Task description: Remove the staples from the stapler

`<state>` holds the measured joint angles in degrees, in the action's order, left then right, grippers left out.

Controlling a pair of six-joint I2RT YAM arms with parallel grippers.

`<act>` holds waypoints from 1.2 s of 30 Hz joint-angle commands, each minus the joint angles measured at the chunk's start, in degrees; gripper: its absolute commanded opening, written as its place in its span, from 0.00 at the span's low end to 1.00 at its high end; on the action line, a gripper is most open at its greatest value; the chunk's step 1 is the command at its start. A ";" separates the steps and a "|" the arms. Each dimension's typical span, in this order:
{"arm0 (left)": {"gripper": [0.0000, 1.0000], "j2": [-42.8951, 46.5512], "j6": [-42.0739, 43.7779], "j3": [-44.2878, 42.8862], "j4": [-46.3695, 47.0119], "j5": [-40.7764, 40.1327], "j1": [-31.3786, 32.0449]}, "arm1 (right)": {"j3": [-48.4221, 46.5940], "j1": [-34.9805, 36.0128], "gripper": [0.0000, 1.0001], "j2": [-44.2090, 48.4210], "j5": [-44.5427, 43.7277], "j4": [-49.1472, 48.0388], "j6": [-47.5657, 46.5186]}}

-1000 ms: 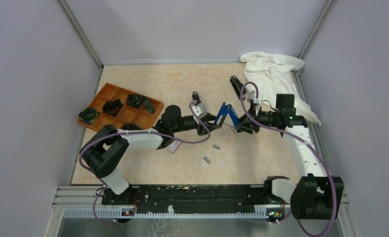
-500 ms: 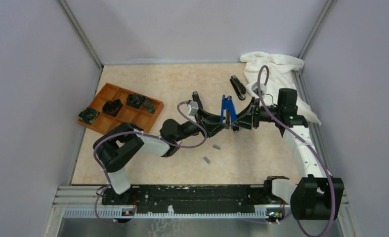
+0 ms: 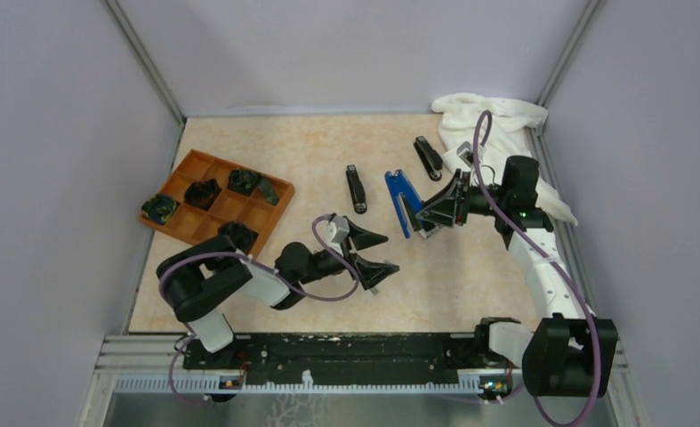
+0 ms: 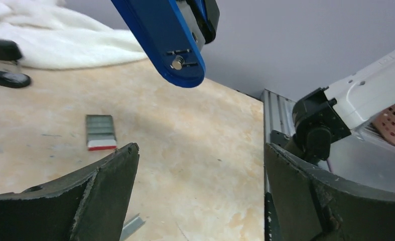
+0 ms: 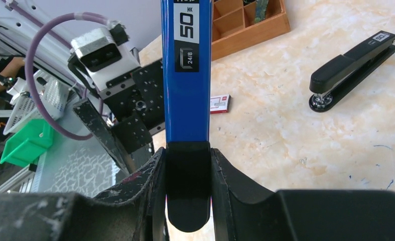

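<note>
My right gripper point(image 3: 430, 216) point(image 5: 187, 160) is shut on the black end of a blue stapler point(image 3: 402, 197) point(image 5: 186, 65) and holds it above the table. One black stapler point(image 3: 355, 189) point(image 5: 353, 68) lies left of it. A second black one point(image 3: 429, 158) point(image 4: 4, 65) lies by the cloth. My left gripper point(image 3: 390, 253) point(image 4: 200, 150) stands wide open and empty, well above the table in front of the blue stapler point(image 4: 170, 40). A grey strip of staples point(image 4: 101, 133) with a red end lies just beyond its left finger. Another silvery strip point(image 4: 132, 226) lies under that finger.
An orange compartment tray point(image 3: 205, 209) with dark parts stands at the left. A white cloth point(image 3: 497, 133) is bunched at the back right corner. A small white-and-red box point(image 5: 219, 104) lies flat on the table near the left arm.
My left gripper has let go of the blue stapler, opened wide and drawn back toward the near edge. My right gripper still holds the blue stapler, now alone, and has swung it back.
</note>
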<state>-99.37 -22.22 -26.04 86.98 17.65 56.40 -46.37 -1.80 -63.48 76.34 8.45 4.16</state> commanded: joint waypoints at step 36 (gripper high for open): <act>0.99 20.45 28.53 -5.44 -50.79 -52.23 -0.85 | -3.46 -0.50 0.00 -3.05 -4.15 5.82 -10.01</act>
<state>-75.42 8.88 -26.52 40.53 -25.82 55.77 -46.39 -1.80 -66.54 71.00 15.07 -3.46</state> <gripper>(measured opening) 0.995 0.317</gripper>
